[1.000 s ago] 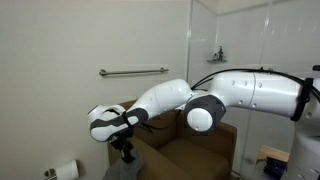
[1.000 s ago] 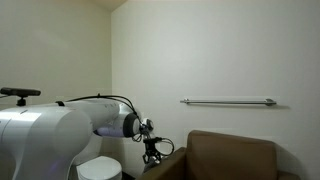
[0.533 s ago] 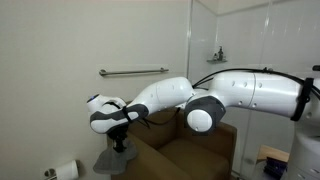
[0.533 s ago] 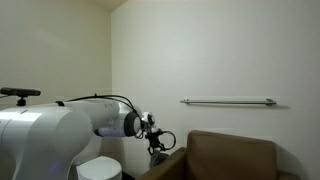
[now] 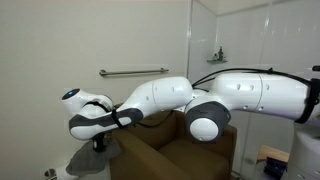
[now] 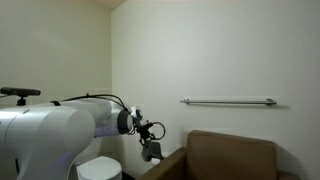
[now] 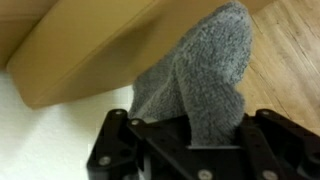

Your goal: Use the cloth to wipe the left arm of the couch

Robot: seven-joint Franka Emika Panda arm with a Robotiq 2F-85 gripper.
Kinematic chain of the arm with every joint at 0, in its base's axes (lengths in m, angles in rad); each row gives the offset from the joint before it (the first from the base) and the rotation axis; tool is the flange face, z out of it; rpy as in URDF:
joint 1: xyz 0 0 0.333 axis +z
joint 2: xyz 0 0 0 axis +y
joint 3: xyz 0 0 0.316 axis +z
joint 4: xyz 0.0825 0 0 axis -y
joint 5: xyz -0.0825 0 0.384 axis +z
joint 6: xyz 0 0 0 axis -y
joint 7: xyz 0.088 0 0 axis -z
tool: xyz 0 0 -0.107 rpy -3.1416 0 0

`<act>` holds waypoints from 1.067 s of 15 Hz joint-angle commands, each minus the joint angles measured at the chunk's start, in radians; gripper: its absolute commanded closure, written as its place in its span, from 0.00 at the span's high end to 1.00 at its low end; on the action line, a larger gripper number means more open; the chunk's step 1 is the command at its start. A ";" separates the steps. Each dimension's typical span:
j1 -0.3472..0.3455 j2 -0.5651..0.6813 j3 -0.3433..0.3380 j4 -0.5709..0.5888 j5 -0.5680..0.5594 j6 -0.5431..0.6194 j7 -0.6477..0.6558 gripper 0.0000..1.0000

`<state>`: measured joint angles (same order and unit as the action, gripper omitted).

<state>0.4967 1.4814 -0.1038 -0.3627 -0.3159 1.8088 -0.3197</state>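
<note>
My gripper [image 5: 97, 143] is shut on a grey cloth [image 5: 84, 162], which hangs below it just beside the outer end of the brown couch's arm [image 5: 130, 160]. In an exterior view the gripper [image 6: 149, 146] holds the cloth [image 6: 151, 154] just off the couch arm [image 6: 172, 164], and I cannot tell if they touch. In the wrist view the cloth [image 7: 200, 80] fills the space between the black fingers [image 7: 190, 135] and hangs in front of the tan couch arm [image 7: 80, 45].
The couch [image 6: 232, 156] stands against a white wall under a metal grab bar [image 6: 228, 101], which also shows in an exterior view [image 5: 133, 71]. A white toilet [image 6: 100, 168] is beside the couch. There is a tiled shower wall [image 5: 245, 40] and wooden floor [image 7: 295, 60].
The gripper has moved with the cloth upward beside the outer end of the couch arm. It stays shut on the cloth.
</note>
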 commanded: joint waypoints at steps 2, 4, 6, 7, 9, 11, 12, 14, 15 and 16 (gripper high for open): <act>0.052 -0.005 -0.011 -0.008 -0.018 0.082 -0.053 0.04; 0.053 -0.010 0.015 -0.024 0.010 0.072 -0.075 0.04; 0.042 -0.013 0.063 -0.047 0.053 0.047 -0.127 0.04; 0.035 0.001 0.089 -0.030 0.074 0.012 -0.157 0.04; 0.028 0.007 0.113 -0.035 0.093 -0.080 -0.199 0.04; 0.020 0.013 0.115 -0.027 0.091 -0.209 -0.230 0.04; 0.018 0.013 0.110 -0.022 0.084 -0.280 -0.243 0.04; 0.011 0.014 0.104 -0.019 0.071 -0.333 -0.277 0.04; 0.005 0.013 0.106 -0.014 0.072 -0.331 -0.289 0.03; 0.020 0.013 0.101 -0.028 0.071 -0.306 -0.237 0.04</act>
<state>0.5158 1.4948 -0.0015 -0.3943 -0.2469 1.5057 -0.5571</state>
